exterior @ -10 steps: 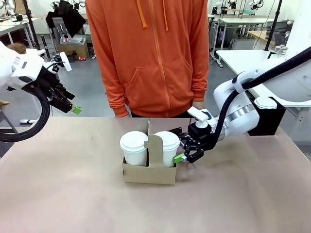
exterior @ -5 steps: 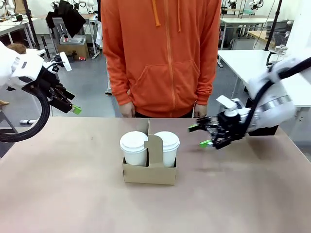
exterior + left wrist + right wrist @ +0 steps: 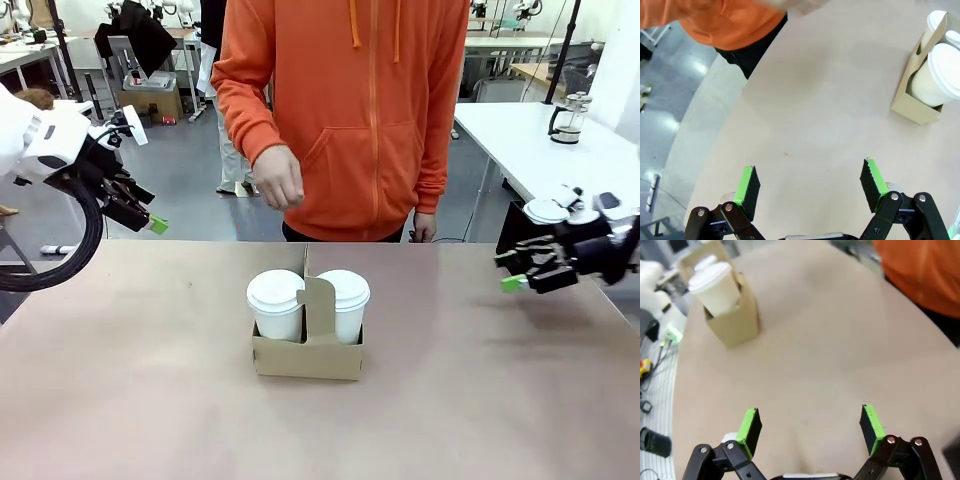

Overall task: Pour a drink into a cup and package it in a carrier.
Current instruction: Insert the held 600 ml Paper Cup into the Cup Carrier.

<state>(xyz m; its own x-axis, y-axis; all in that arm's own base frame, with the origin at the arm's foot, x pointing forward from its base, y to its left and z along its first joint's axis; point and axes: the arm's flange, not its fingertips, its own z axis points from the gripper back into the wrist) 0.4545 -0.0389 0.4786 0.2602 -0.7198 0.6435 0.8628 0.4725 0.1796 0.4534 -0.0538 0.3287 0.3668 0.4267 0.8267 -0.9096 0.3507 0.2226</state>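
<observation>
The brown cardboard carrier (image 3: 305, 357) stands mid-table with two white lidded cups in its slots, one left (image 3: 275, 303) and one right (image 3: 345, 297) of the upright handle. My right gripper (image 3: 508, 270) hovers open over the table's right side, well clear of the carrier. My left gripper (image 3: 151, 213) hangs open past the far left edge. The right wrist view has the carrier (image 3: 737, 325) and a cup (image 3: 716, 287) far beyond the open gripper (image 3: 810, 425). From the left wrist, the carrier (image 3: 914, 102) lies at the upper right beyond the open gripper (image 3: 809, 182). A glass pitcher (image 3: 570, 117) stands on a back table, its contents unclear.
A person in an orange hoodie stands at the far edge with one hand (image 3: 279, 177) raised above the table. A black box (image 3: 515, 235) with a white lid (image 3: 546, 210) on it sits at the right edge behind my right gripper.
My right gripper let go of the right cup and drew back to the table's right side. The person shifted right and lifted a hand. The left arm stayed put.
</observation>
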